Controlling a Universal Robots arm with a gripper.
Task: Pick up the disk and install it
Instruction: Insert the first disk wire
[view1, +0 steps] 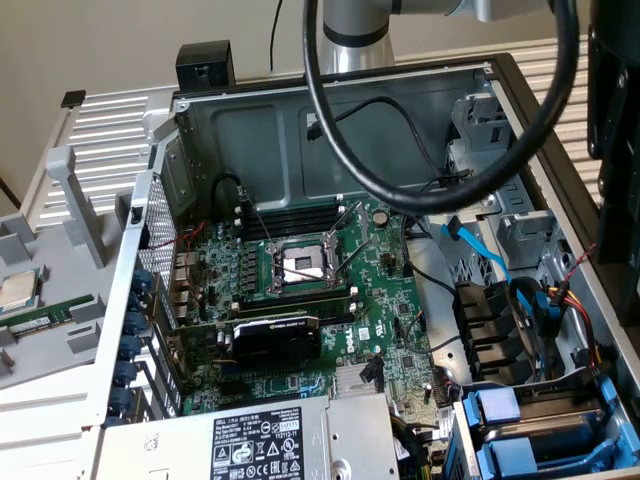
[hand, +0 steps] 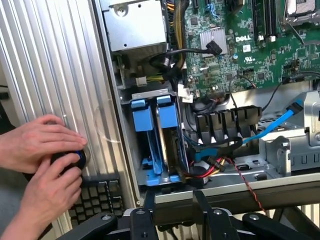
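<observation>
Gripper (hand: 175, 199), jaws apart and empty, hovers above case rim (hand: 235, 186); disk (hand: 150, 145) stands in corner bay; risk: fingers likely snag cables (hand: 216, 162) crowded just beside it.

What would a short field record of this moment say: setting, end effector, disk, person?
setting: open computer case, motherboard exposed
end effector: open, empty, near the case's drive bay
disk: not gripped; blue carrier frames stand in the drive bay, disk itself hard to make out
person: two hands on a small black device beside the case
also: power supply, keyboard
</observation>
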